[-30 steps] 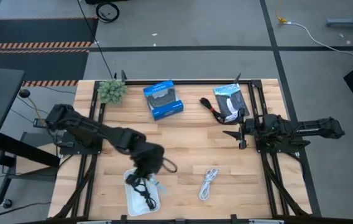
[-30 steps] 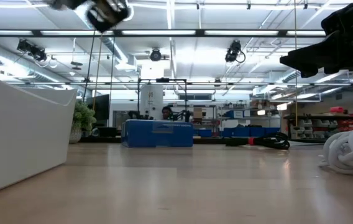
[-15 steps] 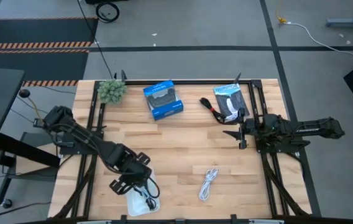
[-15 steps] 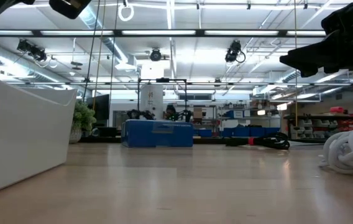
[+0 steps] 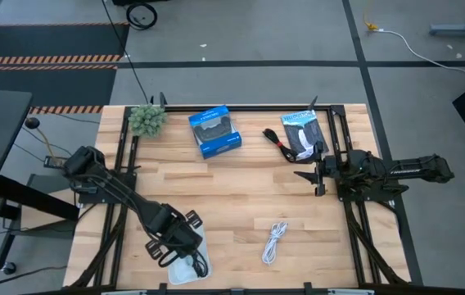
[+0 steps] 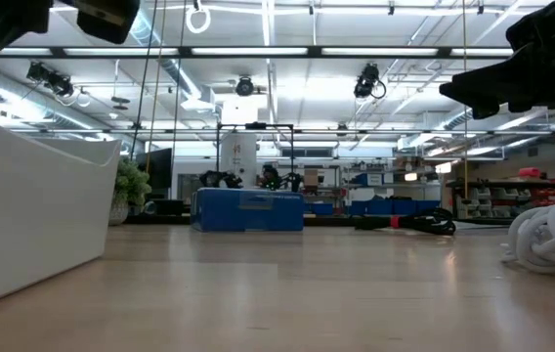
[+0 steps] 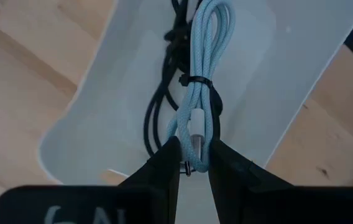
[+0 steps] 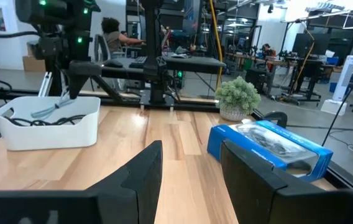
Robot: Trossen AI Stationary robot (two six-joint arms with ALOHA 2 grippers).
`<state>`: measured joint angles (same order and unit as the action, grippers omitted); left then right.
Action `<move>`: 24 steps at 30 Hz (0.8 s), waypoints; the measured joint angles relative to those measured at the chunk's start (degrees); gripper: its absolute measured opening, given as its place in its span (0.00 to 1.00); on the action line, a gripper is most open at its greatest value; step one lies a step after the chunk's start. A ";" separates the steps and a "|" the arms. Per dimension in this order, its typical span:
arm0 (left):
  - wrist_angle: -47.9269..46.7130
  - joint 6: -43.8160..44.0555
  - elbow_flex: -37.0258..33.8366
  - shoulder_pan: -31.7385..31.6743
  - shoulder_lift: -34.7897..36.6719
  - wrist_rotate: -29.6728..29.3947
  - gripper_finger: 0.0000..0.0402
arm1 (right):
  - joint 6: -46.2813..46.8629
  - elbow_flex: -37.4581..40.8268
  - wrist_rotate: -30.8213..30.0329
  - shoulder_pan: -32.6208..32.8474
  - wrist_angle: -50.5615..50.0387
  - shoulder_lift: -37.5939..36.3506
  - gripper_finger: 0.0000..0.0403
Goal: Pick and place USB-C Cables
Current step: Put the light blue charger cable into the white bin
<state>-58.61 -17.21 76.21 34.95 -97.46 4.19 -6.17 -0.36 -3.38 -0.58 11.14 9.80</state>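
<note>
Over the bin (image 7: 96, 118), left hand (image 7: 193, 163) grips the blue cable (image 7: 202, 74); black cable (image 7: 158, 118) binned, white cable (image 5: 275, 241) and red cable (image 5: 277, 141) remain.

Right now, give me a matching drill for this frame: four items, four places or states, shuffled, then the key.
Items
1. light blue cable
2. white cable
3. red-and-black cable
4. right gripper

Places or states
A. loose on bare wood, near the table's front edge
B. open, holding nothing, waiting at the table's right side
C. pinched in the left gripper, hanging over the white bin
D. at the far side, beside the black-and-blue packet

Pairs: 1-C, 2-A, 3-D, 4-B
</note>
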 joint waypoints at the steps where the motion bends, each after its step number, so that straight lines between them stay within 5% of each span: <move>1: 0.03 -0.02 0.02 0.17 -0.36 0.02 0.19 | 0.00 0.00 0.01 0.01 -0.02 0.00 0.42; 19: 3.66 0.06 0.00 5.35 -1.17 -0.05 0.20 | 0.00 0.00 0.02 0.00 0.24 0.00 0.42; 24: 5.13 3.05 0.00 5.88 -1.17 -1.11 0.27 | 0.00 0.00 0.02 0.00 0.39 0.00 0.42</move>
<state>-53.47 -14.16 76.20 40.83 -98.63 3.07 -6.17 -0.36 -3.36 -0.58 11.53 9.80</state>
